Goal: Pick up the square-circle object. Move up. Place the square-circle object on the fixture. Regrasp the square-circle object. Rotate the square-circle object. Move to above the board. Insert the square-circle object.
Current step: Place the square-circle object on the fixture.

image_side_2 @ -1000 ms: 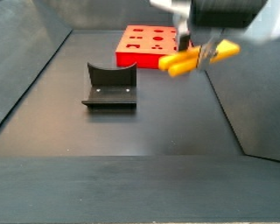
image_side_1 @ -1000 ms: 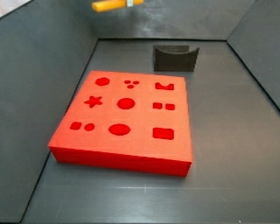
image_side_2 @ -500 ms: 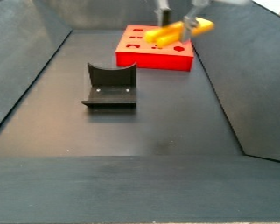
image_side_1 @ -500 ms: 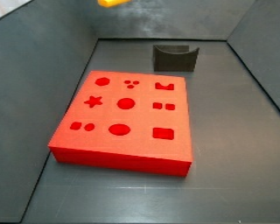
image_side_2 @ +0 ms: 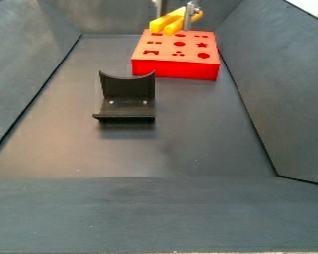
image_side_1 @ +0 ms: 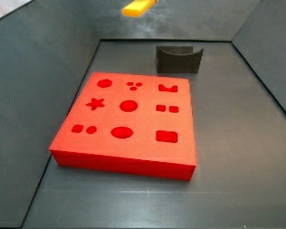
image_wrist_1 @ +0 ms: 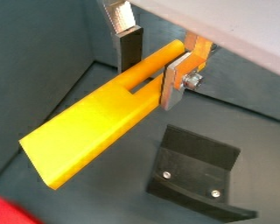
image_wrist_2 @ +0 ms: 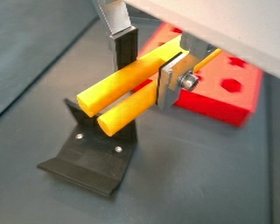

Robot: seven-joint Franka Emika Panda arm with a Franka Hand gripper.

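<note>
The yellow-orange square-circle object (image_wrist_1: 101, 122) (image_wrist_2: 122, 91) is clamped between the silver plates of my gripper (image_wrist_1: 157, 63) (image_wrist_2: 150, 68), which is shut on it. In both side views the bar (image_side_1: 138, 7) (image_side_2: 169, 22) hangs high in the air at the top of the picture, with only the fingertips (image_side_2: 193, 12) showing. The dark fixture (image_side_1: 179, 59) (image_side_2: 123, 97) stands on the floor with nothing in it; in both wrist views it (image_wrist_1: 196, 172) (image_wrist_2: 94, 153) lies below the bar. The red board (image_side_1: 124, 121) (image_side_2: 179, 54) with its cut-out holes lies flat on the floor.
Grey sloping walls (image_side_1: 38, 54) (image_side_2: 274, 79) enclose the dark floor (image_side_2: 148, 149) on both sides. The fixture stands apart from the board, a short gap of floor between them.
The gripper has carried the bar higher and along toward the board's side. The bar has also turned, so in the side views it now looks shorter, seen more end-on.
</note>
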